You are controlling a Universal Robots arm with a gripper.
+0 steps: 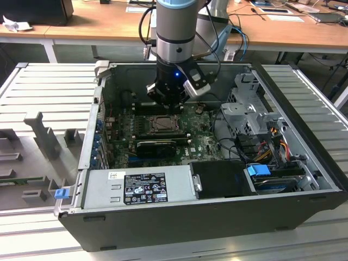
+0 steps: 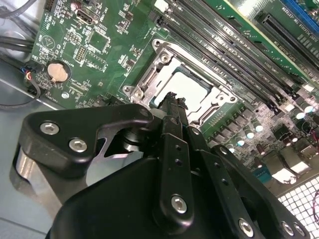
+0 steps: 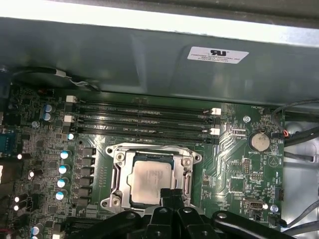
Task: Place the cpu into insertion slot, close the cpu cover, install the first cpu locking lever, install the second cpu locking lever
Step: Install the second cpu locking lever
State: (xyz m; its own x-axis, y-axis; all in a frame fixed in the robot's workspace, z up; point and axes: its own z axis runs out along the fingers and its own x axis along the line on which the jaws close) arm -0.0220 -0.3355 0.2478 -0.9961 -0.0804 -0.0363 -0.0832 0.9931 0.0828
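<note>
So the pale silvery-beige square cpu point(image 3: 148, 179) sits flat in the socket on the green motherboard point(image 3: 239, 164), with the thin silvery-grey metal frame cpu cover point(image 3: 152, 155) down around it in the first wrist view. The black gripper point(image 3: 172, 193) hovers just at the socket's edge, its fingers pinched narrow together with nothing held. Beside the socket run 4 long dark memory slots point(image 3: 142, 119).

Even, fairly dim indoor light, glare on the case wall point(image 3: 149, 55), dark foreground tool point(image 2: 172, 107) slightly soft.
</note>
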